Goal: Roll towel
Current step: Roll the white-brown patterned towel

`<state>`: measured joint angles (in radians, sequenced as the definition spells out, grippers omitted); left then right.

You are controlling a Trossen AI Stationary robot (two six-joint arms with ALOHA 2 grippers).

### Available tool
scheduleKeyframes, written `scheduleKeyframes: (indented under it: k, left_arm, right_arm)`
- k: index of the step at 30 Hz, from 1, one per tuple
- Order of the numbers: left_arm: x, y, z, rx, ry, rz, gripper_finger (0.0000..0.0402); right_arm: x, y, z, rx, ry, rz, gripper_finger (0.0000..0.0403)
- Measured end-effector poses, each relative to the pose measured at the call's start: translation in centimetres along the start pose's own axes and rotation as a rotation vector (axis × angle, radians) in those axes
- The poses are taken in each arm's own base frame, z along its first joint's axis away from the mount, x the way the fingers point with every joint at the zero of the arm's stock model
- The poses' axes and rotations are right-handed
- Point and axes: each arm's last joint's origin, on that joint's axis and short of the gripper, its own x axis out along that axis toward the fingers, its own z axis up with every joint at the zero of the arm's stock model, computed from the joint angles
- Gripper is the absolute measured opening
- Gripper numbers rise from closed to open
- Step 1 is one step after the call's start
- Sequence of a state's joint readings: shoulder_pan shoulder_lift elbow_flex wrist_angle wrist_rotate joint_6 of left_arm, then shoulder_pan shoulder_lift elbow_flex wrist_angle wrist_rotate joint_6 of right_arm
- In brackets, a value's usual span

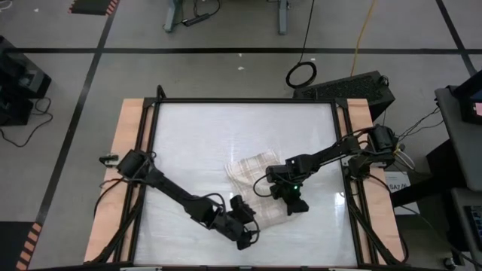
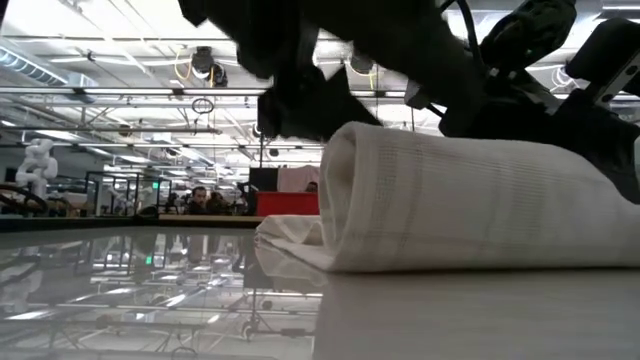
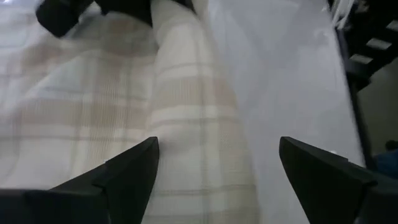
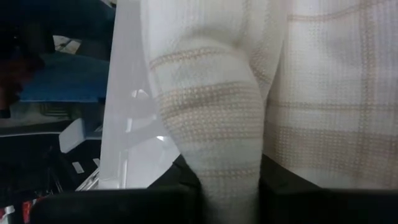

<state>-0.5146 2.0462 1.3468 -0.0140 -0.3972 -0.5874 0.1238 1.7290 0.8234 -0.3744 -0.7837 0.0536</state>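
The cream towel with tan plaid stripes lies mid-table. Its far part is flat and its near part is wound into a thick roll that rests on the table. My right gripper is at the roll's right end, shut on cloth. My left gripper hovers at the roll's left end, open. In the left wrist view its two fingers stand either side of the roll; I cannot tell whether they touch it. My right gripper also shows dark at the roll's far end. My right gripper pinches a rounded fold of the roll between its two fingers. It comes slanting down from the table's right side. The fold bulges out ahead of the fingers, and the rest of the roll lies on the table.
A black frame rims the glossy white tabletop, with wooden strips outside it on both sides. Bare surface lies to the left of the towel and beyond it. A black case sits past the far right corner.
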Motion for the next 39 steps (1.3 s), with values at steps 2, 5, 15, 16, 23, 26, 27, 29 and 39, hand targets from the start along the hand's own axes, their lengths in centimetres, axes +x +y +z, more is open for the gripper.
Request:
scheduleKeyframes:
  k: [2, 5, 15, 16, 23, 26, 27, 29, 39]
  left_arm:
    - [0.5, 0.2, -0.4, 0.012, 0.022, -0.001, 0.0339]
    - [0.9, 0.4, -0.7, 0.025, 0.035, 0.004, 0.0332]
    - [1.8, 2.3, -1.2, -0.007, 0.123, 0.089, 0.0293]
    - [1.9, 2.5, -1.1, -0.010, 0.127, 0.089, 0.0293]
    - [2.3, 3.2, -1.0, -0.076, 0.177, 0.058, 0.0292]
    - [2.3, 3.2, -1.0, -0.078, 0.182, 0.060, 0.0292]
    - [2.3, 3.2, -1.0, -0.079, 0.182, 0.061, 0.0292]
    - [2.3, 3.2, -1.1, -0.100, 0.185, 0.062, 0.0292]
    - [2.2, 3.0, -1.2, -0.213, 0.229, 0.014, 0.0292]
  right_arm:
    - [0.0, 0.0, 0.0, 0.008, -0.004, -0.004, 0.0055]
    - [0.0, -0.1, 0.0, 0.016, -0.006, -0.030, 0.0064]
    - [-1.1, 1.0, 1.1, 0.011, 0.022, -0.081, 0.0221]
    - [-1.5, 1.3, 1.2, 0.009, 0.035, -0.102, 0.0238]
    - [-5.4, 4.8, 1.4, -0.081, 0.044, -0.322, 0.0328]
    - [-6.7, 6.4, 0.7, -0.085, 0.013, -0.411, 0.0340]
    - [-7.0, 7.1, 0.3, -0.100, 0.000, -0.447, 0.0342]
    - [-7.4, 8.4, -0.4, -0.121, -0.036, -0.492, 0.0343]
    - [-4.6, 11.9, -2.4, -0.233, -0.174, -0.590, 0.0346]
